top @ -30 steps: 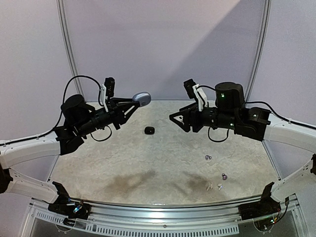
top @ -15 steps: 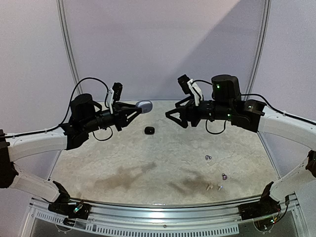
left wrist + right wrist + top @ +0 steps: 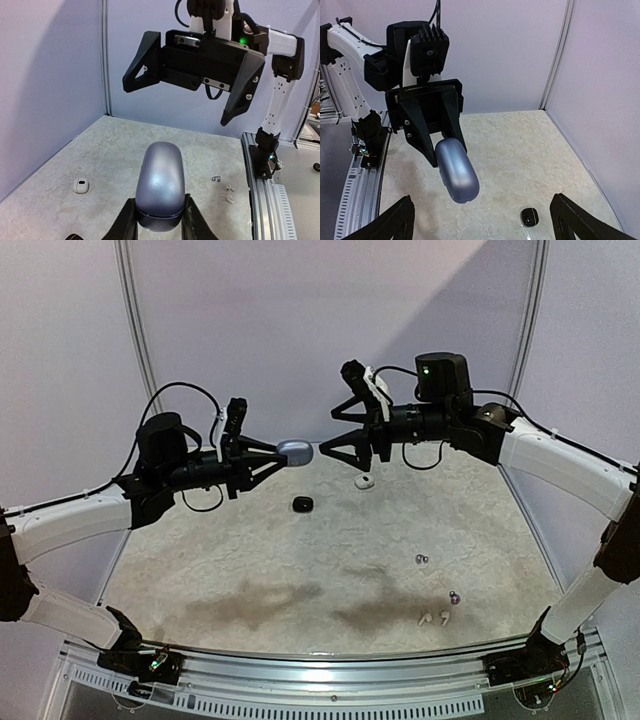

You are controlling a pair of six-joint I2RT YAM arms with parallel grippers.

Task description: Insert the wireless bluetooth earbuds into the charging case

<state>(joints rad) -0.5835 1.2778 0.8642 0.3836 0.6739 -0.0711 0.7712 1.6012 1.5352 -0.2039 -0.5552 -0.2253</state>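
Earbuds (image 3: 434,618) lie in a loose scatter on the pale marbled surface (image 3: 250,550), towards its near right corner. There is a small dark pair (image 3: 421,559), a purplish bit (image 3: 453,596) too small to count, and a white stemmed pair (image 3: 425,619) nearest the edge.

The left end effector (image 3: 283,453) is raised above the far part of the surface and clenched on the base of a glossy blue-grey oval charging case (image 3: 297,452). The case's rounded end juts out past the fingertips (image 3: 192,225) and it looks closed. It is held in the air, well apart from the earbuds.

The right end effector (image 3: 328,432) faces it at about the same height, just beside the case's free end but not touching it. Its jaws are spread wide and grasp nothing.

Below them, a small black oval case (image 3: 302,504) and a small white rounded case (image 3: 365,482) rest on the surface, apart from each other.
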